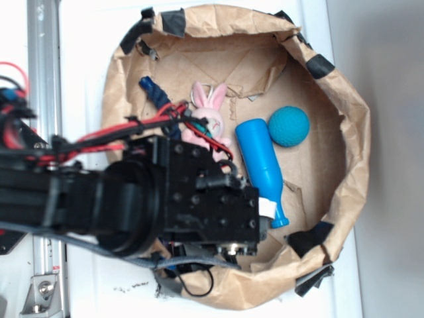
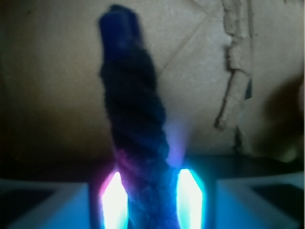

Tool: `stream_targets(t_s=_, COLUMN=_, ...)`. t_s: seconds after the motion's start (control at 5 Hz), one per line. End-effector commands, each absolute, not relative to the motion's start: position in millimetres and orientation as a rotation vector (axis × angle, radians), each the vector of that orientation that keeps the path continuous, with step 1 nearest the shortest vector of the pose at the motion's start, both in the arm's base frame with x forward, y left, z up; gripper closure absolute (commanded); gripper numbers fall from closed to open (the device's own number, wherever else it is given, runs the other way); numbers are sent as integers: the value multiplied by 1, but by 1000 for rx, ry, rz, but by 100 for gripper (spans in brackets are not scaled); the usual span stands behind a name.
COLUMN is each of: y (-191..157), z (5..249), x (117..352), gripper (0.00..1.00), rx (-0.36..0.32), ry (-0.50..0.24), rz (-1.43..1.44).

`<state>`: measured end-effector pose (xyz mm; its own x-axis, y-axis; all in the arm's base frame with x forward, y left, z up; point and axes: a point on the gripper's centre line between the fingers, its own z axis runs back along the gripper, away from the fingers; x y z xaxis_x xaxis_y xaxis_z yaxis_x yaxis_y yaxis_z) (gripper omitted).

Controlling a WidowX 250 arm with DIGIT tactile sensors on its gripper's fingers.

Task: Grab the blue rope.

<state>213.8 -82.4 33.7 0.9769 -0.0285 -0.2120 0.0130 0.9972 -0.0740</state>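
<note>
The blue rope [image 2: 136, 119] is a thick, twisted, dark navy cord with a brighter blue tip. In the wrist view it runs up from between my jaws. My gripper [image 2: 151, 193] is shut on it, and both glowing pads [image 2: 114, 200] press against its sides. In the exterior view one end of the rope [image 1: 156, 93] shows at the left of the brown paper bag [image 1: 351, 132], next to the pink bunny. The rest of the rope and my fingers are hidden under the black arm [image 1: 199, 199].
A pink bunny [image 1: 211, 116] lies on the bag's floor, above the arm in the exterior view, and a bright blue bowling pin [image 1: 262, 165] and a teal ball [image 1: 289, 126] lie to the right of the arm. The crumpled bag walls, patched with black tape, ring the space. Red cables [image 1: 132, 129] run along the arm.
</note>
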Motion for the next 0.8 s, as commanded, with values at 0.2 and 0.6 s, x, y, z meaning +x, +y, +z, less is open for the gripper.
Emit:
stream_targets(t_s=0.2, y=-22, z=145, x=272, gripper=100, rx=38, ry=-66, rz=67)
stream_targets(t_s=0.6, y=-35, z=138, x=251, gripper=100, rx=56, ry=-78, rz=-10)
